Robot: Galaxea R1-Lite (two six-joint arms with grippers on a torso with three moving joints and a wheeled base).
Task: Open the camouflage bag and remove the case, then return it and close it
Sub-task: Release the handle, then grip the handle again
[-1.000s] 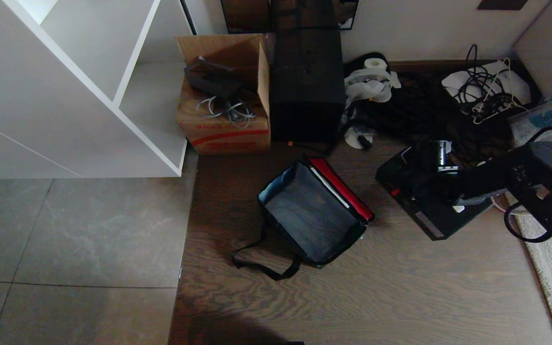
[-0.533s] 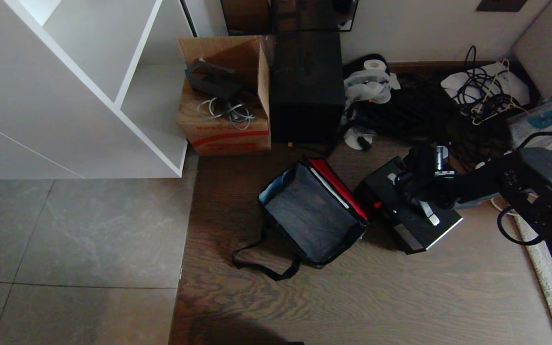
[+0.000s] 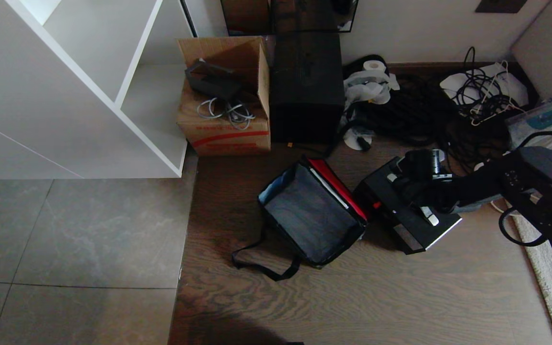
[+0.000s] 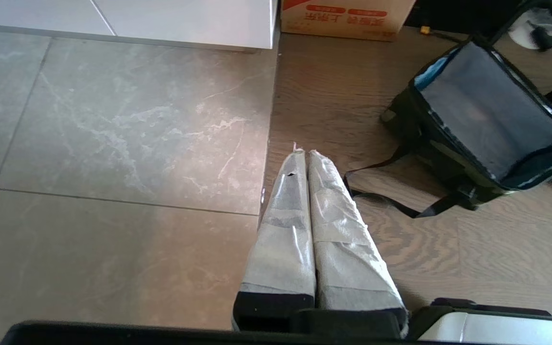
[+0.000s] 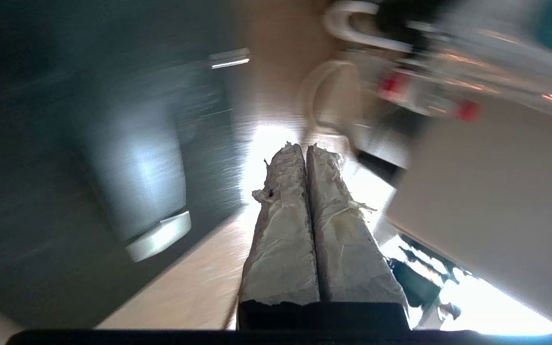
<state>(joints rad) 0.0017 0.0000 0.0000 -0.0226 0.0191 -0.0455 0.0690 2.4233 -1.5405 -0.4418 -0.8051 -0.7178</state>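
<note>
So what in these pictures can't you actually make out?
- Whether the right gripper is shut on the case handle: head view, its own dark arm hides the contact.
- The case in the right wrist view: motion blur.
- The camouflage bag outer fabric: head view, only its lining shows.
- Cardboard box: left wrist view, cut by the top edge.

The camouflage bag (image 3: 310,215) is lying open on the wooden floor (image 3: 352,297), red lining showing, strap trailing, while the flat black case (image 3: 403,218) is resting just beside it, slightly tilted.

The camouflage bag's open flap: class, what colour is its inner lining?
Red; the lining of the camouflage bag shows best in the head view.
</note>
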